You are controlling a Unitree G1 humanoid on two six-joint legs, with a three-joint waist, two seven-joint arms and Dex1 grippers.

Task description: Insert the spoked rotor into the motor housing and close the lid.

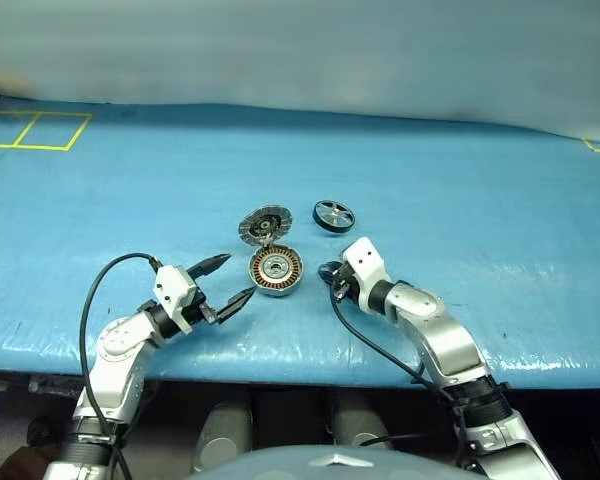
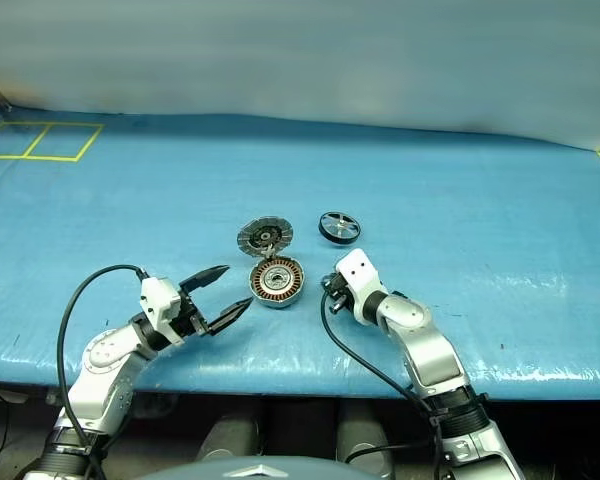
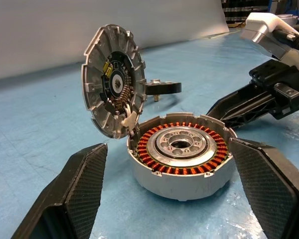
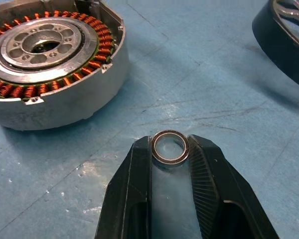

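A: Progress? Rotor (image 1: 333, 215) lies bare on the blue worktop (image 1: 500, 200), toward the far edge, well apart from any gripper; not inserted.

B: Housing (image 1: 276, 272) sits nearer the front edge, windings exposed; lid (image 1: 262, 225) stands up on its hinge behind it; nothing closed.

A: Right gripper (image 4: 170, 149)?

B: Clamped on a small silver ring (image 4: 170, 147), just beside the housing.

A: Left gripper (image 1: 227, 282)?

B: Fingers wide apart, empty, flanking the housing; insertion and closing both remain, I'd judge.
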